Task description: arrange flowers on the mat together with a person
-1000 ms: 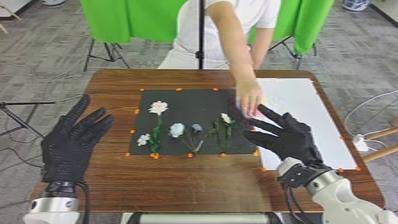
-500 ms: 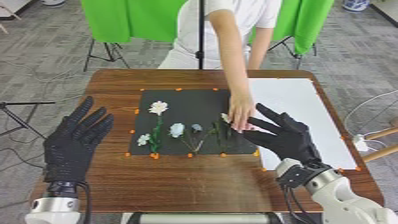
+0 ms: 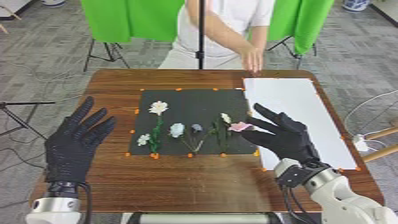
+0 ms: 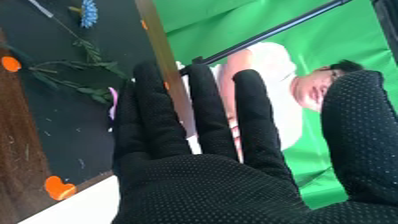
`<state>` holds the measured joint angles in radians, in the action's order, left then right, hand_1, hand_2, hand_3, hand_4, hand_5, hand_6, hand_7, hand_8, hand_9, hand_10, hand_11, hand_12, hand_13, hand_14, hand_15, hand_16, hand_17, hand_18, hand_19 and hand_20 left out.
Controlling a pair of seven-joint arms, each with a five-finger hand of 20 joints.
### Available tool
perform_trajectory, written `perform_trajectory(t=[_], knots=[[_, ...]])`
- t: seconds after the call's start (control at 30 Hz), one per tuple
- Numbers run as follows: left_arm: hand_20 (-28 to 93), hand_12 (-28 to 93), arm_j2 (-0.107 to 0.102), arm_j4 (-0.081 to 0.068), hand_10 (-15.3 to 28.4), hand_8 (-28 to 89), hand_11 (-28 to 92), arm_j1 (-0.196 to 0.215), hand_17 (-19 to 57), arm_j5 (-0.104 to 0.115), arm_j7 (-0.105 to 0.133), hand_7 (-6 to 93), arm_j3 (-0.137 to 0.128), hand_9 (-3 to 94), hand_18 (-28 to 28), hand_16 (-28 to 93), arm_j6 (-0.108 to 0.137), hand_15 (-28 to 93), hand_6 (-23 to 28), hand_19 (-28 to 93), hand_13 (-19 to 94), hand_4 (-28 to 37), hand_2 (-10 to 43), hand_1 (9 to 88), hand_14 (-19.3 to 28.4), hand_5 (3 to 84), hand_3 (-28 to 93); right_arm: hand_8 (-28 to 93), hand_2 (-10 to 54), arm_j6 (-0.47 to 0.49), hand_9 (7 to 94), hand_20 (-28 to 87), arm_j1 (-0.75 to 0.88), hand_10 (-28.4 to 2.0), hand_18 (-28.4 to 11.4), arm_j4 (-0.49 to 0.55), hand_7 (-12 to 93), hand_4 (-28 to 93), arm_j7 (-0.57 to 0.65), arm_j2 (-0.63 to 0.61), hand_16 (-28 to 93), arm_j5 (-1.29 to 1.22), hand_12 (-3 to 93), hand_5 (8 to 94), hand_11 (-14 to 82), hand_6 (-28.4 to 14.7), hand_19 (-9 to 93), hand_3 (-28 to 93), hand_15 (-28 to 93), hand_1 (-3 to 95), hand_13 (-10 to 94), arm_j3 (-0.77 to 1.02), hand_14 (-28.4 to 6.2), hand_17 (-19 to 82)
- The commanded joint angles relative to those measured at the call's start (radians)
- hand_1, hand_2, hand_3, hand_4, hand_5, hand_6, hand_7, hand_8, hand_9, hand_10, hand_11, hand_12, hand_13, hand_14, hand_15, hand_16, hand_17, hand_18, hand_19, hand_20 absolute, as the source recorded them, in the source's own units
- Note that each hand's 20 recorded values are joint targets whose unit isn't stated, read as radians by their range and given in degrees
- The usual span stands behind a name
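Note:
My left hand [image 3: 75,142] is open over the table's left side, left of the dark mat [image 3: 182,96]. My right hand [image 3: 286,137] hovers open over the white sheet, its fingertips near the mat's right edge. In the right wrist view the right hand [image 4: 213,185] has straight fingers. On the mat lie a white flower [image 3: 158,107], a smaller white bloom [image 3: 143,140], a pale blue flower [image 3: 177,130], a small blue-grey one [image 3: 196,128], a cream bud [image 3: 226,118] and a pink flower [image 3: 239,126] beside my right fingertips. A blue flower [image 4: 89,14] shows in the right wrist view.
A white sheet [image 3: 298,100] covers the table's right part. Orange tape pieces mark the mat's border. The person's hands [image 3: 252,60] are together at the table's far edge. A thin dark pole [image 3: 201,40] rises behind the table.
The person's hand has let go of the pink flower at the mat's right edge and drawn back to the far edge. Both of my hands have stayed nearly still.

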<state>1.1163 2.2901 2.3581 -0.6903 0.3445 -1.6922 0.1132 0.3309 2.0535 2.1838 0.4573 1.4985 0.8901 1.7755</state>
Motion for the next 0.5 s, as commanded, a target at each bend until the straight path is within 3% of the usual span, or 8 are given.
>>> perform_trajectory(t=[0.03, 0.5], knots=[[1, 8, 0.001, -0.004, 18.6, -9, 16, 0.009, -5.7, 0.005, -0.011, 8.3, 0.003, 31.2, 25.0, -8, 0.009, 39, 7.5, 59, 28, -28.3, 9.2, 20.2, 26.5, 33.8, 77, -13, 7.1, -0.006, 44.7, 15, 0.006, -14.0, -18.9, 0.002, 11, -28, -0.02, -0.009, 19, 0.014, 11.2, 39.4, 5.4, 1.7, 44, 80, 17, 17.0, 37, -0.013, -22.1, 3], [-2, 7, -0.004, 0.002, 18.7, -9, 16, 0.01, -6.5, 0.007, -0.016, 8.4, 0.007, 31.5, 22.6, -8, 0.019, 33, 7.6, 53, 27, -28.3, 9.2, 20.3, 24.4, 34.1, 77, -13, 7.3, -0.008, 44.7, 14, 0.005, -14.0, -18.9, 0.001, 11, -28, -0.014, -0.009, 18, 0.012, 11.1, 39.5, 5.5, 1.8, 44, 80, 18, 17.0, 37, -0.014, -22.1, 3]])
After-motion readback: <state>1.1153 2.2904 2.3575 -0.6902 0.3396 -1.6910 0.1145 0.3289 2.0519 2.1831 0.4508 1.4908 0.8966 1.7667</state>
